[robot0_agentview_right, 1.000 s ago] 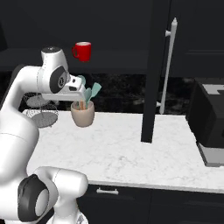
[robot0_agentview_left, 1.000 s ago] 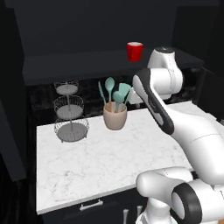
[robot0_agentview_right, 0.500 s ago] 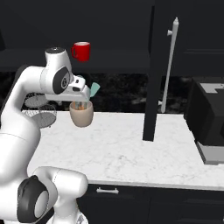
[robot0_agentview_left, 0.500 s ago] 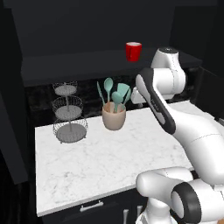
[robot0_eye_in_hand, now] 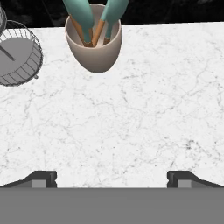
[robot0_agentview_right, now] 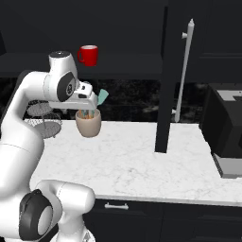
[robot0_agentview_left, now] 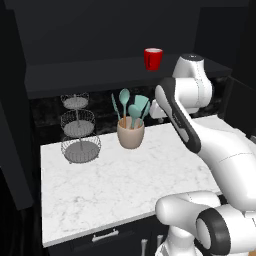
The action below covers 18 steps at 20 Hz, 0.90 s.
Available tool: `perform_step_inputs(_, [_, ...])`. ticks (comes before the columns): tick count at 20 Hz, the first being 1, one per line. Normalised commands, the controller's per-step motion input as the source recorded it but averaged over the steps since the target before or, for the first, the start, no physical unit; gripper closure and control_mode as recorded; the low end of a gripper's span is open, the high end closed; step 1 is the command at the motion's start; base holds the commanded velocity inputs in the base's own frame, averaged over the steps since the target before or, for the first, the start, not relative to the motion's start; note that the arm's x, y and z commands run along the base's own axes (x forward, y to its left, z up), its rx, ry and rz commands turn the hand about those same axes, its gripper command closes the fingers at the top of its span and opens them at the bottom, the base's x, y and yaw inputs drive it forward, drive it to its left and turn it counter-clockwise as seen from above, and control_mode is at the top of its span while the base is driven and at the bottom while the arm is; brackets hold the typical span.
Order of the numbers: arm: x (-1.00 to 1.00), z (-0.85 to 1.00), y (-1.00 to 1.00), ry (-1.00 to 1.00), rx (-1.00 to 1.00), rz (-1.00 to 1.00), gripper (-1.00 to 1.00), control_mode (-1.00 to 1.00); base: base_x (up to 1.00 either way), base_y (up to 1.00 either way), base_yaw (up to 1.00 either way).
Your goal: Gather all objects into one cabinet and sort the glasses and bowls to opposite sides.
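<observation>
A glossy red mug (robot0_agentview_left: 153, 58) (robot0_agentview_right: 88, 55) stands upright on the dark inner shelf (robot0_agentview_left: 100, 70) of the black wall cabinet. The cabinet's tall door (robot0_agentview_right: 163, 75) stands open, edge-on, and its long silver bar handle (robot0_agentview_right: 186, 66) is on the right. My gripper (robot0_eye_in_hand: 112, 179) hangs over the white marble counter, well below the mug, pointing down. Its two fingertips (robot0_eye_in_hand: 42, 178) are wide apart with nothing between them, so it is open. In the right base view the gripper (robot0_agentview_right: 88, 105) sits just in front of the utensil crock.
A beige crock (robot0_agentview_left: 131, 133) (robot0_eye_in_hand: 94, 41) of teal utensils stands on the marble counter (robot0_agentview_left: 125, 180) near the back wall. Left of it is a three-tier wire basket (robot0_agentview_left: 77, 131) (robot0_eye_in_hand: 17, 54). A dark appliance (robot0_agentview_right: 227, 137) sits at the counter's right end.
The hand has drifted slightly right in the right base view, covering more of the utensils. The jaws stayed open; the mug and crock have not moved.
</observation>
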Motion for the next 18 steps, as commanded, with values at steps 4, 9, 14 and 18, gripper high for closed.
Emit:
perform_step_inputs(4, [0.27,0.11,0.29,0.00,-0.05,0.00,-1.00,-1.00,0.12,0.11,0.00])
perform_step_inputs(9, [0.15,0.29,0.33,-0.02,-0.06,0.00,-1.00,-1.00,0.00,0.00,0.00])
perform_step_inputs(14, [0.00,0.40,0.19,-0.11,-0.02,-0.02,-1.00,-1.00,0.00,0.00,0.00])
perform_step_inputs(18, [0.00,0.33,0.06,-0.23,0.00,-0.06,-1.00,-1.00,0.00,0.00,0.00])
